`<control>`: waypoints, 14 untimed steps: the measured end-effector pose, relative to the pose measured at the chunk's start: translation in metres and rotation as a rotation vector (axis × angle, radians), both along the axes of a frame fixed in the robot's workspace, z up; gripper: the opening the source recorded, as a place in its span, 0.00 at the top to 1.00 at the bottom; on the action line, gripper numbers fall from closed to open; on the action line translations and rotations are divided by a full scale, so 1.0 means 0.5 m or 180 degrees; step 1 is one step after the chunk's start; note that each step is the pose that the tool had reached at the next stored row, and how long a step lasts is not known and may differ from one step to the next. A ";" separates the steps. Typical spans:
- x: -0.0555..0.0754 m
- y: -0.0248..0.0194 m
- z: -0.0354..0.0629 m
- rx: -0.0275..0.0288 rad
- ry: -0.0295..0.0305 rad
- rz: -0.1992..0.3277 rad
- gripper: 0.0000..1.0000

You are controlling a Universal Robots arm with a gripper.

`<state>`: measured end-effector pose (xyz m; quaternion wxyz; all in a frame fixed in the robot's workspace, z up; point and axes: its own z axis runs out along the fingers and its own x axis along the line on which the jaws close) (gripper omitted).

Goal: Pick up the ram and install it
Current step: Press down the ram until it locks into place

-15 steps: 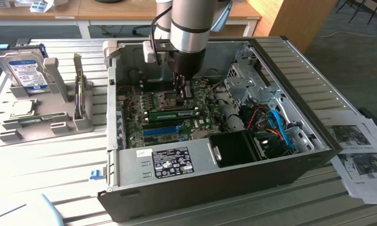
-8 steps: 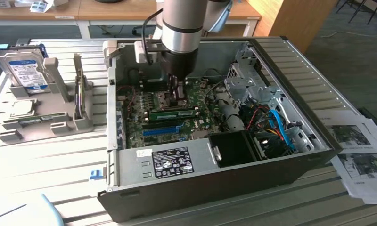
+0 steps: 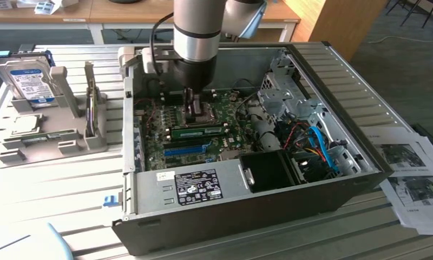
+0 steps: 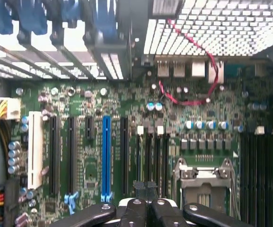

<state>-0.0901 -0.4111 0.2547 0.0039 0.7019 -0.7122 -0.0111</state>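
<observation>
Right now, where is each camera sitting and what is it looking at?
Exterior view: off the arm, above and in front, looking down into the open computer case; the arm's lower section and gripper show, reaching inside.
Wrist view: on the wrist, looking at the motherboard from close by; the gripper, shut, shows at the picture's edge.
Shared: the motherboard, its blue slot, and the gripper.

Exterior high, oblique; wrist close; both: motherboard (image 3: 202, 130) (image 4: 127, 156).
</observation>
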 end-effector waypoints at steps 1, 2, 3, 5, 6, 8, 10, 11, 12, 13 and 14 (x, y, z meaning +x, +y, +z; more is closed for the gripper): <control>-0.004 0.0000 0.000 0.0000 0.0000 0.0000 0.91; -0.008 0.0000 0.000 0.0000 0.0000 0.0000 0.91; -0.011 0.0000 0.000 0.0000 0.0000 0.0000 0.91; -0.015 0.0001 0.000 0.0000 0.0000 0.0000 0.91; -0.015 0.0001 0.000 0.0000 0.0000 0.0000 0.91; -0.015 0.0000 0.000 0.0000 0.0000 0.0000 0.91; -0.015 0.0000 0.000 0.0000 0.0000 0.0000 0.91; -0.015 0.0000 0.000 0.0000 0.0000 0.0000 0.91; -0.015 0.0000 0.000 -0.0001 0.0000 0.0000 0.91; -0.015 -0.0001 0.000 0.0000 0.0000 0.0000 0.91; -0.015 -0.0003 -0.001 0.0000 0.0000 0.0000 0.91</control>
